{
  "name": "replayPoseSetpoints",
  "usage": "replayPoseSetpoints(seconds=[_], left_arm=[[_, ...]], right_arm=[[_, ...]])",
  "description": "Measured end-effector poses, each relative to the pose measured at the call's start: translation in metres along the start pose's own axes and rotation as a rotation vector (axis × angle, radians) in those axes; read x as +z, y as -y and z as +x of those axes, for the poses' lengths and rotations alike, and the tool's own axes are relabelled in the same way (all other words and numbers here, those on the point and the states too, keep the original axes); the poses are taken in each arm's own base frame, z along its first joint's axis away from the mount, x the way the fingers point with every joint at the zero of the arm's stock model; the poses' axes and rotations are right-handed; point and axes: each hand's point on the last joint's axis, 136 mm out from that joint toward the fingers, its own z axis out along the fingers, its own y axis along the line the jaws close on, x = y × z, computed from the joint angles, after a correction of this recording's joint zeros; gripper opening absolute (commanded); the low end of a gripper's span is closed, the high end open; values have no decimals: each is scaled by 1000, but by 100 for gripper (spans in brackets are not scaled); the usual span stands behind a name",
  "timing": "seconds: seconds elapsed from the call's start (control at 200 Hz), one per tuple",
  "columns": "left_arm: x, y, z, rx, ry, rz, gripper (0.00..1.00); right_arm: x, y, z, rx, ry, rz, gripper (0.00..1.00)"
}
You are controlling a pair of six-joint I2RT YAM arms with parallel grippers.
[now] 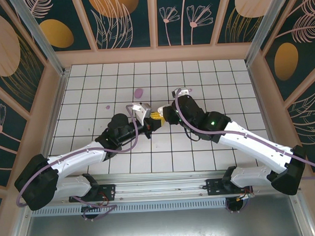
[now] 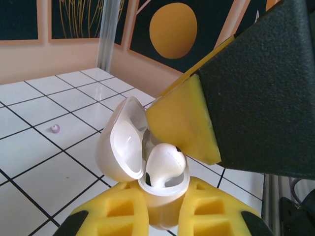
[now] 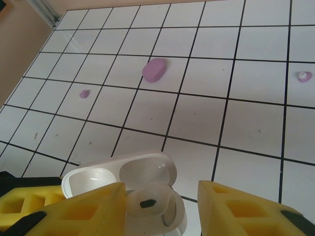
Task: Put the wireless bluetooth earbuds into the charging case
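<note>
Bounded by walls on the left, far and right edges of the tiled table (image 1: 79,89). Leaves wide bare tile along the left edge and in the far left corner, broken by a small purple speck (image 1: 108,106) and, further right, a flat purple oval (image 1: 138,92), both well apart from the arms.

Stretches from the near left corner with the left arm (image 1: 71,160), low and diagonal toward the table's middle, bent at the elbow. Pinches the lower body of the charging case (image 2: 165,189) between the yellow pads of the left gripper (image 2: 165,211), pressed together on it over the table's middle, lid (image 2: 120,147) hinged open, opening turned toward the other arm. Carries one earbud (image 2: 165,162) seated in the case, rounded head above the rim.

Extends from the near right corner with the right arm (image 1: 251,140), bent at the elbow, forearm angled left to meet the other wrist at the middle. Holds the right gripper (image 3: 160,194) spread over the open case, a pad on each side of the earbud, gripping nothing; cannot tell whether the nearer pad (image 2: 182,123) touches lid or earbud, just beside both.

Offers open tile from there to the right edge and far right corner. Has a tiny pink-and-white speck (image 3: 304,76) on a tile beyond the grippers, right of the oval in the right wrist view.
</note>
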Motion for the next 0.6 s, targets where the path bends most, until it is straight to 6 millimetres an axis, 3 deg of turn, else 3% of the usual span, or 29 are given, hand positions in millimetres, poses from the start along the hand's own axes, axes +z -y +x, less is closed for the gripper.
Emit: replayPoseSetpoints(seconds=[0.601], left_arm=[[0,1,-1,2,5,6,0]], right_arm=[[-6,-5,-10,21,14,-20,44]])
